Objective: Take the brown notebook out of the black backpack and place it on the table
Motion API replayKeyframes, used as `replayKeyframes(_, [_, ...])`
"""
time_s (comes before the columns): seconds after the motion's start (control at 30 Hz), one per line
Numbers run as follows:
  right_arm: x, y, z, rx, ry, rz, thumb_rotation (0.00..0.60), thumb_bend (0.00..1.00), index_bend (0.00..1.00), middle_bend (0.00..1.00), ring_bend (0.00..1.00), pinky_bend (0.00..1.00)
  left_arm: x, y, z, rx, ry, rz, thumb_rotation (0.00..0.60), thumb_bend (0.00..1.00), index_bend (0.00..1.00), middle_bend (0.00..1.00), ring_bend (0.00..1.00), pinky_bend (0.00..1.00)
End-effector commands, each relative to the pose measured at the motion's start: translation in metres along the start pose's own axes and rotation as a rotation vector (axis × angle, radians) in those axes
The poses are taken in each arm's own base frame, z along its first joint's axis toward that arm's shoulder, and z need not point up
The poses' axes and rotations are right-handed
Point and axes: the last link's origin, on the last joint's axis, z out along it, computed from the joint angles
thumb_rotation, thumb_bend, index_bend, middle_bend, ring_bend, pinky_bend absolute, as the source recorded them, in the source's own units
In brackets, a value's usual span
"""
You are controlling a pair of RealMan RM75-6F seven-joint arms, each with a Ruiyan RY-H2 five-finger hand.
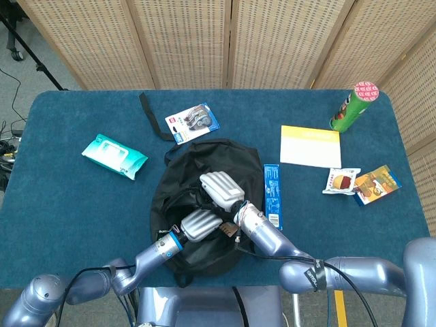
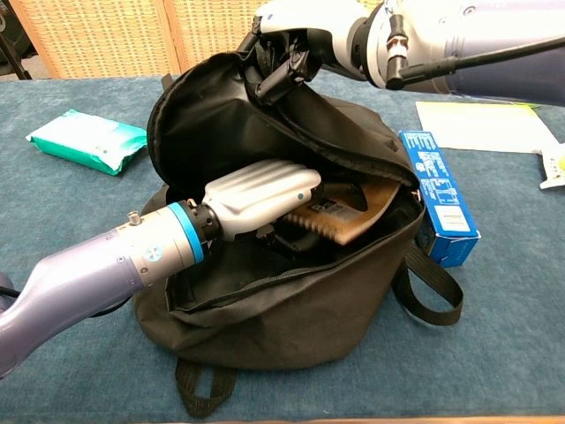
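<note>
1. The black backpack (image 2: 291, 291) is seen lying open near the front edge of the blue table (image 1: 68, 204), with its flap (image 2: 203, 124) held up and back by the right hand (image 2: 287, 44), whose fingers are closed on the flap's edge.
2. The left hand (image 2: 256, 196) is reached into the opening, over the brown notebook (image 2: 353, 212). Whether the notebook is actually gripped cannot be told, as the fingers are hidden inside the bag.
3. The notebook is found inside the backpack, tilted against the right side of the opening, with only its upper part exposed.
4. A blue box (image 2: 437, 199) is seen just beside the backpack on the right; a teal packet (image 2: 88, 141) lies well apart on the left.
5. A snag is judged likely: the notebook's spiral edge could be caught on the zipper rim or a strap as it is drawn out.
6. If the flap is let go early, the opening could be closed over the left hand, and the whole bag could be dragged along.
</note>
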Motion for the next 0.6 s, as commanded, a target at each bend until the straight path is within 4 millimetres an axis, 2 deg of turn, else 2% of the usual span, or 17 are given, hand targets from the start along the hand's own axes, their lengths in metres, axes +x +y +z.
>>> replayKeyframes(0.03, [0.0,0.0,0.0,-0.001,0.0,-0.002,0.6,0.72,0.7,0.67,0.55,0.59,0.002,0.0,0.0,0.002,0.005,-0.004,0.6,1.0,0.29,0.06,0.09,0.2])
replayKeyframes(0.2, [0.0,0.002,0.001,-0.007,0.002,-0.004,0.6,0.72,0.7,0.67,0.55,0.6,0.004,-0.001,-0.001,0.003,0.003,-0.002,0.6,1.0,0.29,0.06,0.09,0.2])
replayKeyframes(0.3, [0.001,0.003,0.0,-0.012,0.006,-0.004,0.6,0.72,0.7,0.67,0.55,0.59,0.005,-0.002,-0.001,0.009,0.005,-0.004,0.6,1.0,0.33,0.09,0.09,0.2])
replayKeyframes(0.4, [0.003,0.004,0.0,-0.015,0.012,-0.006,0.6,0.72,0.7,0.67,0.55,0.59,0.007,-0.003,-0.002,0.013,0.018,-0.011,0.6,1.0,0.43,0.23,0.15,0.23])
replayKeyframes(0.53, [0.008,0.007,-0.001,-0.022,0.028,-0.01,0.6,0.72,0.7,0.67,0.55,0.59,0.011,-0.004,-0.008,0.007,0.076,-0.032,0.6,1.0,0.67,0.44,0.26,0.32])
replayKeyframes(0.6, [0.01,0.009,-0.002,-0.027,0.034,-0.012,0.6,0.72,0.7,0.67,0.55,0.6,0.012,-0.005,-0.013,0.002,0.104,-0.055,0.6,1.0,0.72,0.48,0.3,0.34])
